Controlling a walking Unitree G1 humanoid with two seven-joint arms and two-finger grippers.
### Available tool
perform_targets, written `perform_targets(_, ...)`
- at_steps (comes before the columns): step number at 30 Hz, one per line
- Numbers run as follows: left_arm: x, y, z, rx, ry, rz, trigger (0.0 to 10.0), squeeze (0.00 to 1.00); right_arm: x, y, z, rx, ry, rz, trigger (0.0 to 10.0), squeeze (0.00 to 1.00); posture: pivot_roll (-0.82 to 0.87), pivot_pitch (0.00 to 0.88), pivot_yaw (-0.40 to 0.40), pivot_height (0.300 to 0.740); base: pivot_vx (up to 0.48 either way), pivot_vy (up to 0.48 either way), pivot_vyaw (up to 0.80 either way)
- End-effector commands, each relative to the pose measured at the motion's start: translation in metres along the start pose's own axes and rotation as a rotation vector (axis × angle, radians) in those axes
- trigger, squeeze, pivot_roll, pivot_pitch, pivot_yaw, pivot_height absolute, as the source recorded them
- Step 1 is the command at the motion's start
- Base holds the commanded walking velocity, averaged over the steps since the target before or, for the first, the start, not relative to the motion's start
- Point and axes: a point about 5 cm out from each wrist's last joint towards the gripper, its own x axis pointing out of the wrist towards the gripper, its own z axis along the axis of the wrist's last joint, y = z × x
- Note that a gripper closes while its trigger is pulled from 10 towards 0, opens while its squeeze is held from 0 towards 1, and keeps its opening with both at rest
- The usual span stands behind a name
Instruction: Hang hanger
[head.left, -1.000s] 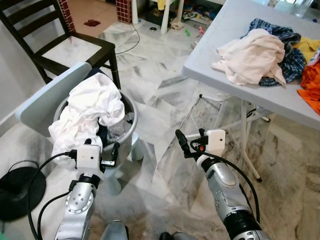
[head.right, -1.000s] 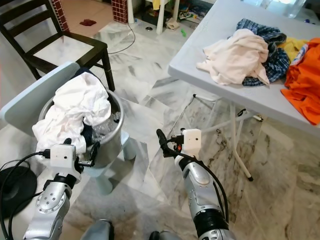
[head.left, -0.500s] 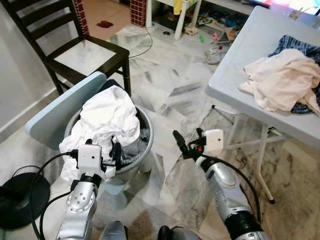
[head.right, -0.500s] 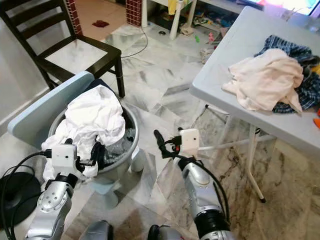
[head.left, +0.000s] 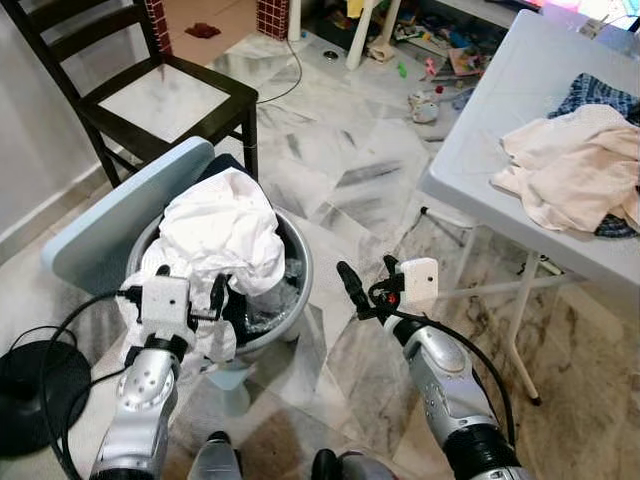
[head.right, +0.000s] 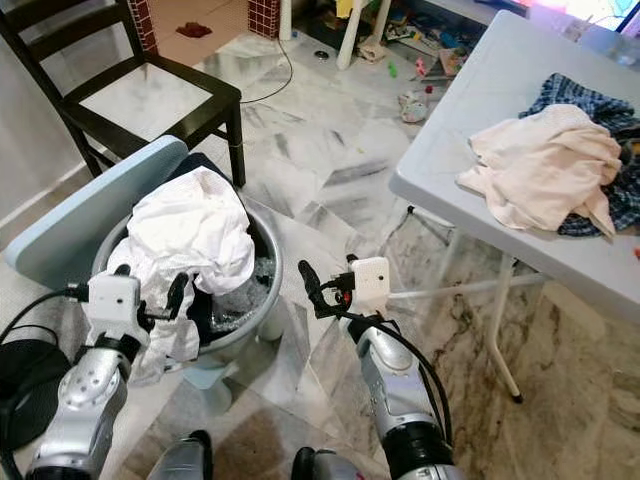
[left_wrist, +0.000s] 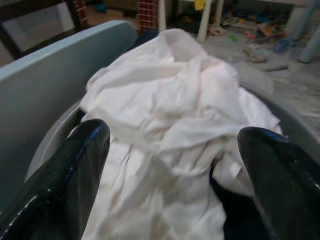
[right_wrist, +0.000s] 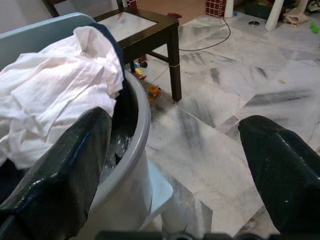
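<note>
A grey laundry basket (head.left: 301, 268) stands on a light blue plastic chair at my lower left, heaped with a crumpled white cloth (head.left: 222, 225). The chair's light blue backrest rises at the left side. My left gripper (head.left: 190, 283) is open at the basket's near rim, its fingers (left_wrist: 65, 185) spread on either side of the white cloth (left_wrist: 165, 115) without touching it. My right gripper (head.left: 368, 280) is open and empty, held above the floor just right of the basket. In the right wrist view the basket rim (right_wrist: 131, 150) lies between its fingers (right_wrist: 285, 175).
A dark wooden chair (head.left: 150, 95) stands behind the basket. A white folding table (head.left: 490, 130) on the right carries a beige garment (head.left: 575, 165) and other clothes. A black round base (head.left: 25, 385) with cables lies at the lower left. Toys litter the far floor.
The view has swung left and closer to the basket, so the table has slid right. My left gripper has risen slightly toward the white cloth. The right gripper stays open and empty.
</note>
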Motion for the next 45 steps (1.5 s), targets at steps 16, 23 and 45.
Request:
perform_targets(16, 0.03, 0.009, -0.022, 0.007, 0.196, -0.009, 0.0, 0.0, -0.009, 0.0, -0.003, 0.006, 0.017, -0.014, 10.0, 0.0, 0.18, 0.263, -0.153, 0.74, 0.0, 0.0, 0.0)
perform_targets(23, 0.034, 0.0, -0.025, -0.02, 0.205, -0.058, 0.0, 0.0, -0.015, 0.02, -0.011, 0.088, 0.097, 0.181, 10.0, 0.0, 0.17, 0.261, -0.156, 0.74, 0.0, 0.0, 0.0)
perform_targets(45, 0.012, 0.002, -0.048, 0.029, 0.251, -0.068, 0.0, 0.0, -0.021, 0.024, -0.013, 0.087, 0.182, 0.306, 10.0, 0.0, 0.18, 0.267, -0.162, 0.74, 0.0, 0.0, 0.0)
